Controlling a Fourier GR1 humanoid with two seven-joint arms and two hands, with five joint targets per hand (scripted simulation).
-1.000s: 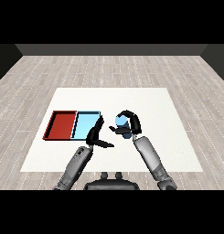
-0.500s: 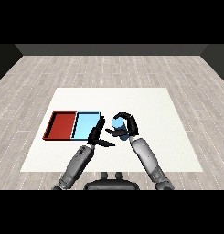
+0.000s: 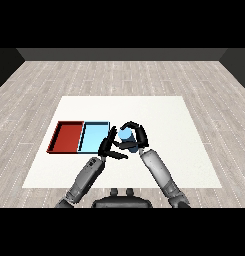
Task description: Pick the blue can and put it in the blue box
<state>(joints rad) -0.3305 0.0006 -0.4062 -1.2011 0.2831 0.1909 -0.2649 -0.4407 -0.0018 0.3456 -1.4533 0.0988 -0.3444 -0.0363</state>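
**Blue can in the right hand, just beside the blue tray**

Quick rundown of what's on the white rectangular bench (image 3: pixel 164 112) rn.

The small light blue cylindrical can (image 3: pixel 126 136) is up in the robot's black right hand (image 3: pixel 135 138), fingers and thumb curled round it, so the hand is closed on the can. Fingers arch over the top and the far side, and only the top and a bit of the can's side show between them. The can is tilted with its top leaning left as far as I can tell, tho the bottom is hidden by the hand, so can't say if it's touching the bench or lifted off it.

The black left hand (image 3: pixel 107 146) is right next to it w/ fingers straight and spread, holding nothing. Its fingertips reach up toward the can, and its thumb points right, under the right hand. Can't tell if the two hands actually touch.

The shallow light blue rectangular tray (image 3: pixel 92 138) lies just left of the hands, w/ the left hand overlapping its right edge in the view. The shallow red rectangular tray (image 3: pixel 67 136) sits touching it on its left side. The can is near the blue tray's right edge but not inside it.
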